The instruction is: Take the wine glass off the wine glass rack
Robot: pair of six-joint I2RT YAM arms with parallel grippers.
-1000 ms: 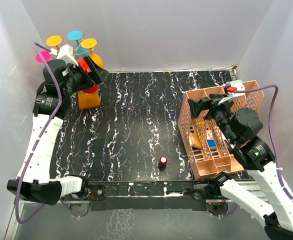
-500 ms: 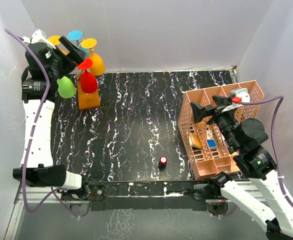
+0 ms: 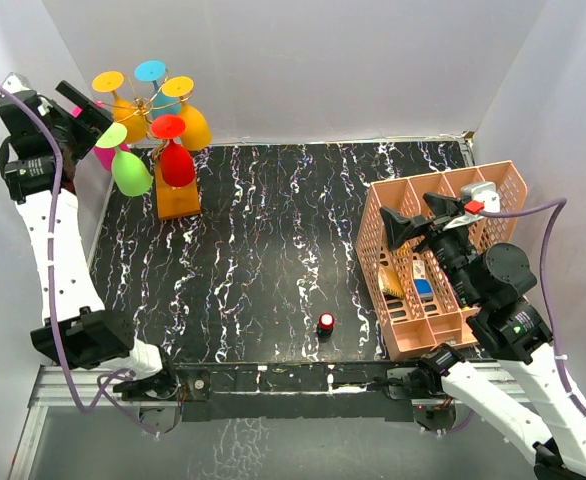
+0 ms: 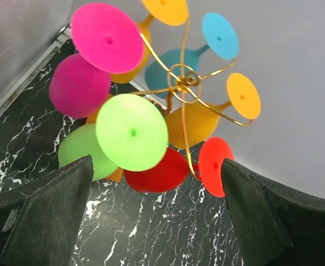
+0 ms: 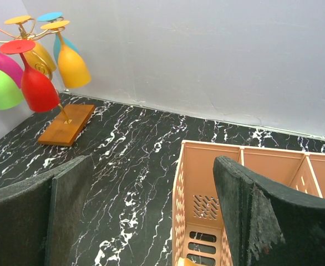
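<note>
The rack (image 3: 178,197) stands on its orange-brown base in the far left corner of the table (image 3: 273,230), close to the back wall. Six glasses hang upside down from its gold wire arms, feet up and bowls down. The green glass (image 4: 132,132) and the pink glass (image 4: 78,86) are on the rack's left side. The red glass (image 3: 177,165) hangs at its front, over the base. Two orange glasses and a teal one sit on the side toward the wall. All of them are on the rack and neither arm holds one.

The left gripper (image 4: 156,166) is raised just left of the rack, at about the height of the glass feet and pointing at them. Its jaws are spread wide and grasp nothing. Whether a finger touches the pink or green glass cannot be told.

The right gripper (image 5: 151,160) is well to the right of the rack, above a pink basket (image 3: 370,250). Its jaws are also wide apart and empty. A small red-capped thing (image 3: 326,322) lies on the table, well right of the rack and nearer the arms.
</note>
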